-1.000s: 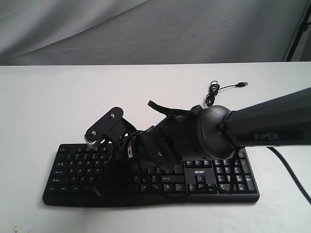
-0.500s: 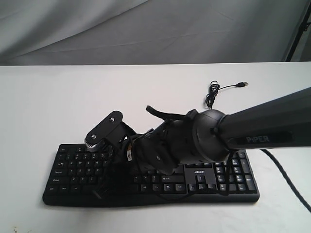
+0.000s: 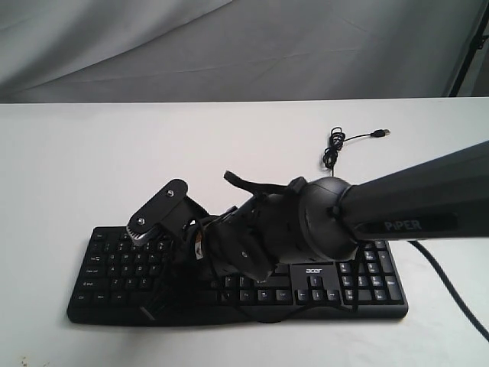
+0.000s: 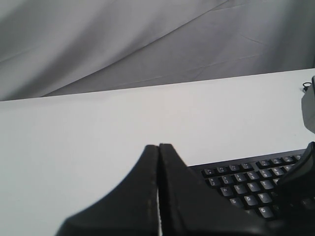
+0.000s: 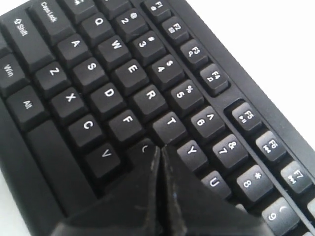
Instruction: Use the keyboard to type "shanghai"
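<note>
The black keyboard [image 3: 114, 264] lies along the front of the white table, with my right arm reaching across it from the right. My right gripper [image 3: 156, 297] is shut and empty over the keyboard's left half. In the right wrist view its closed tips [image 5: 160, 147] sit on the far corner of the G key, beside T and Y on the keyboard [image 5: 128, 73]. Whether they are pressing the key cannot be told. My left gripper [image 4: 159, 146] is shut with nothing in it, held off the left end of the keyboard [image 4: 246, 187]. It does not show in the exterior view.
The keyboard's thin black USB cable [image 3: 336, 145] lies coiled on the white table [image 3: 76, 153] behind the keyboard at the right. A grey cloth backdrop [image 3: 229, 46] hangs behind the table. A thick black cable [image 3: 451, 275] trails off the table's right side.
My right arm has shifted a little to the left and lower over the keyboard, carrying its shut gripper with it.
</note>
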Motion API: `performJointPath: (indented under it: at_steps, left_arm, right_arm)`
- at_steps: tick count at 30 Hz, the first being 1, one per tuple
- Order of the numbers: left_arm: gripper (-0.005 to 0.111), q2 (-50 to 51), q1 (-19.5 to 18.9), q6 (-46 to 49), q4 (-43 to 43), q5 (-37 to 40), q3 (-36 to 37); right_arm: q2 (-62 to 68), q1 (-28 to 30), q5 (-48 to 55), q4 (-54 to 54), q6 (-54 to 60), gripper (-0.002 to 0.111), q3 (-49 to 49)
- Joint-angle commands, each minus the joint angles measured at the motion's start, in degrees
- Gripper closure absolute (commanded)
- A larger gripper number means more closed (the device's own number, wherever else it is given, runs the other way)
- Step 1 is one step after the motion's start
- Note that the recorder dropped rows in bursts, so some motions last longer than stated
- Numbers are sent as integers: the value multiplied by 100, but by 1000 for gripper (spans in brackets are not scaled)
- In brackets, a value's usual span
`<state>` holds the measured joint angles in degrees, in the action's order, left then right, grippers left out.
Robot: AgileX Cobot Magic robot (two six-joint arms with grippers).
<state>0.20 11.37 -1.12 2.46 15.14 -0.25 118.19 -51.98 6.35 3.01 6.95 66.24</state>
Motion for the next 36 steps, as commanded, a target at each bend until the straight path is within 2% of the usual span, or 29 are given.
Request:
performJointPath:
  at_steps: [1, 15, 21, 26, 36]
  left_arm:
    - [107, -20, 23, -16, 4, -28, 25]
    - [107, -20, 23, -16, 4, -28, 25]
    - [107, -20, 23, -16, 4, -28, 25]
    - [107, -20, 23, -16, 4, -28, 25]
    - [107, -20, 23, -16, 4, -28, 25]
  right_arm:
    - [18, -8, 171, -52, 41, 108, -14]
    - [-63, -8, 334, -52, 50, 108, 26]
    - [-54, -283, 700, -64, 38, 108, 809]
    - [562, -543, 770, -97, 50, 108, 1744]
    - [930, -545, 370, -97, 50, 108, 1856]
